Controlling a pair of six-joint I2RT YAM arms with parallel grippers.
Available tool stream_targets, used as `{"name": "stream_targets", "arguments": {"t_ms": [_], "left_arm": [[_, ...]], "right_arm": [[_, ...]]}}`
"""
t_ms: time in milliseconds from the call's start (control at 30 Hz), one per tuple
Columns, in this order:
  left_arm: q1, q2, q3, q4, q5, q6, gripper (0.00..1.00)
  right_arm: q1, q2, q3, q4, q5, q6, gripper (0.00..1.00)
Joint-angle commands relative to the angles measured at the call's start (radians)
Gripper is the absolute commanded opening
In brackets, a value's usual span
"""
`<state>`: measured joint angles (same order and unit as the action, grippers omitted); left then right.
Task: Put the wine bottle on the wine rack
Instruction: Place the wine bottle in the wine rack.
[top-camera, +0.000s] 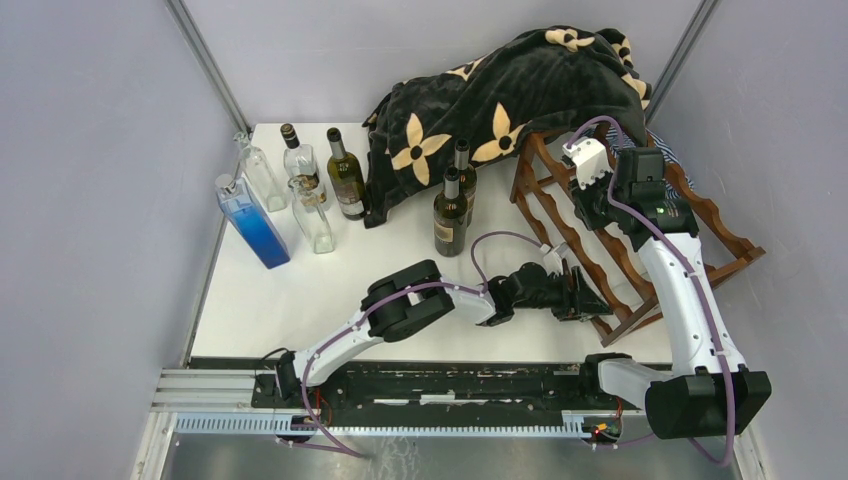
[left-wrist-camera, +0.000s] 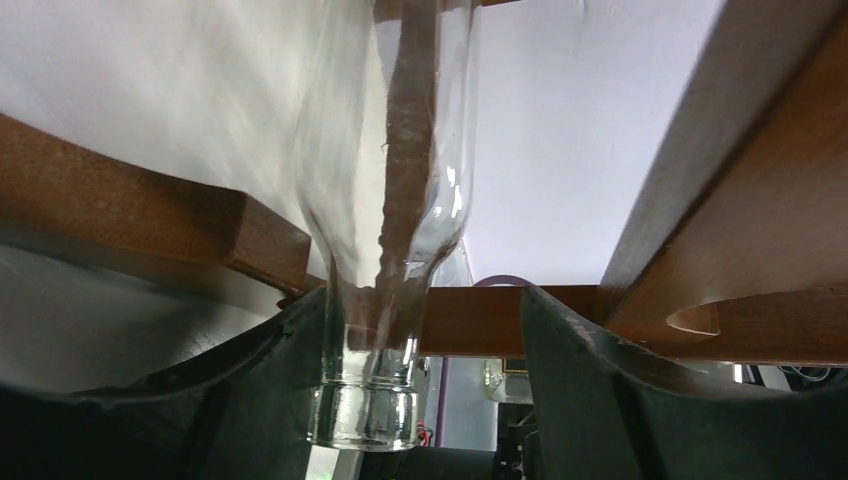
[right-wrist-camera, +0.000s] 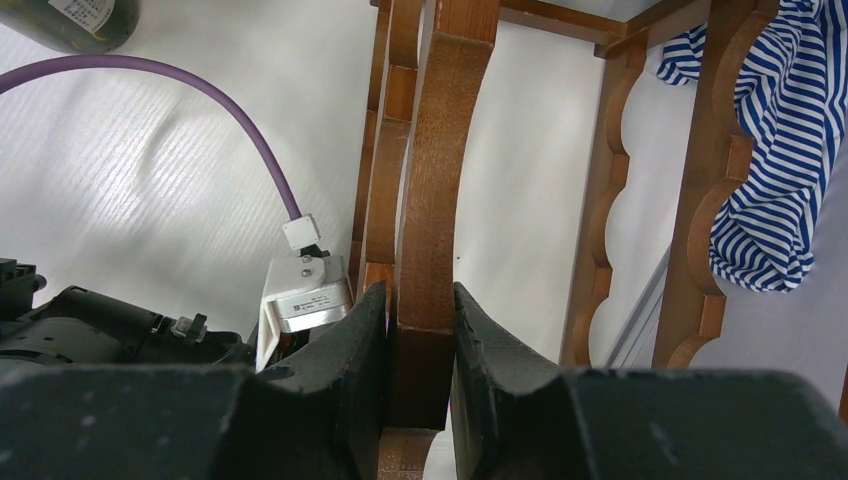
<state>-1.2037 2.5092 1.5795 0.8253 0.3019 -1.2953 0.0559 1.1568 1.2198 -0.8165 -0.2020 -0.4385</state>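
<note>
The wine bottle (left-wrist-camera: 385, 200) is clear glass, and its neck and mouth lie between my left gripper's fingers in the left wrist view. My left gripper (left-wrist-camera: 425, 340) is open: the neck leans on the left finger and a wide gap separates it from the right one. The bottle's body runs away between the brown rails of the wine rack (left-wrist-camera: 700, 200). In the top view my left gripper (top-camera: 585, 295) is at the low front corner of the wine rack (top-camera: 725, 228). My right gripper (right-wrist-camera: 420, 300) is shut on a scalloped rail of the wine rack (right-wrist-camera: 440, 150), higher up (top-camera: 598, 218).
A black blanket (top-camera: 500, 100) with cream flowers drapes over the rack's back. A dark bottle (top-camera: 450, 215) stands near the rack. At the back left are a blue bottle (top-camera: 255, 225), clear bottles (top-camera: 312, 215) and a green one (top-camera: 347, 175). A striped cloth (right-wrist-camera: 790, 150) hangs behind the rack.
</note>
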Motion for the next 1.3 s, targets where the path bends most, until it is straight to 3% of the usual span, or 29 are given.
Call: {"name": "stream_targets", "arguments": {"t_ms": [0,133,400,633,1033,1267], "left_arm": [[0.0,-0.078,-0.022,0.031,-0.024,-0.014,0.79],[0.0,-0.119,-0.074,0.004,-0.06,0.027,0.89],[0.0,-0.159,-0.092,-0.135,-0.097,0.092,0.93],[0.001,-0.155,-0.084,-0.153,-0.104,0.097,0.87],[0.004,-0.255,-0.189,-0.163,-0.189,0.193,0.89],[0.003,-0.327,-0.223,-0.25,-0.236,0.278,0.86]], "right_arm": [[0.034,-0.003,0.019,0.019,-0.162,-0.026,0.14],[0.034,-0.006,0.017,0.018,-0.159,-0.028,0.14],[0.034,-0.009,0.013,0.019,-0.161,-0.031,0.14],[0.033,-0.008,0.012,0.017,-0.16,-0.031,0.14],[0.034,-0.011,0.012,0.014,-0.163,-0.035,0.14],[0.034,-0.009,0.016,0.014,-0.164,-0.035,0.14]]}}
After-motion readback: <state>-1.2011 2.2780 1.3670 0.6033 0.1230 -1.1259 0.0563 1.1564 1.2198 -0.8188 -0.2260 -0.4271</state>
